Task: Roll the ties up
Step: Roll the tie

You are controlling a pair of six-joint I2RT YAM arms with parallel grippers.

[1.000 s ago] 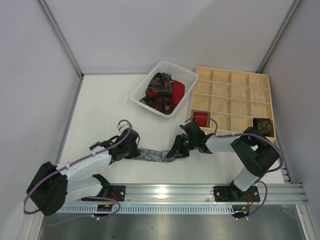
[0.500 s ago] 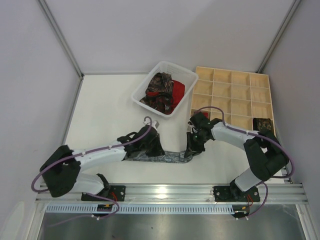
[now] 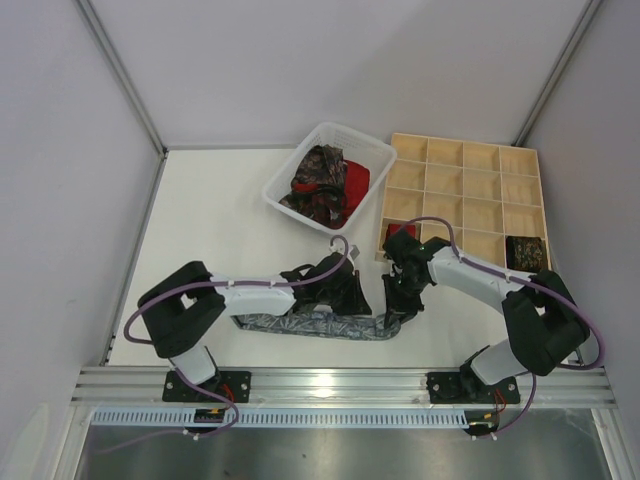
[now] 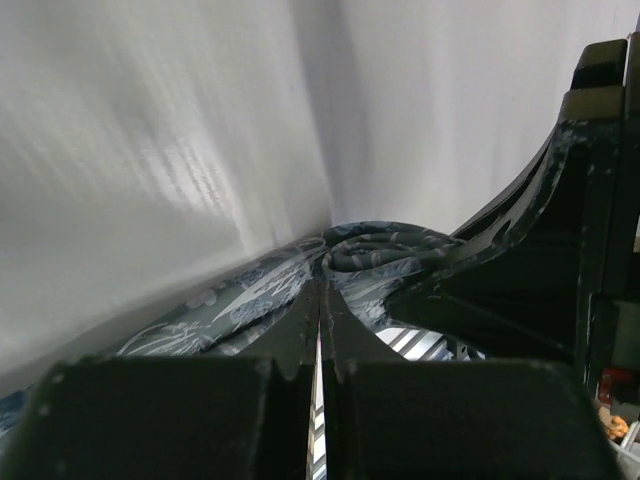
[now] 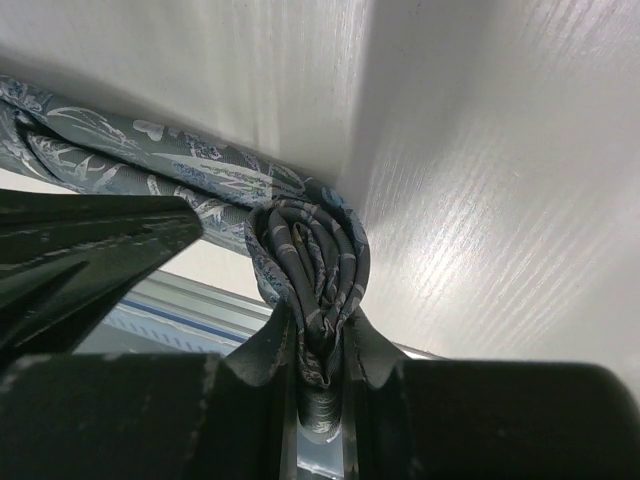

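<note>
No text, label, brand mark or number can be read in any of the views. The only markings are the pale leaf-and-scroll figures woven into the grey tie, which are ornament and not letters.

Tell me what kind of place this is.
Likely a lab robot cell: plain grey partition walls, an aluminium rail along the table edge, and a white basket of ties staged beside a wooden grid tray.

Grey walls, white tabletop, metal rail.
</note>
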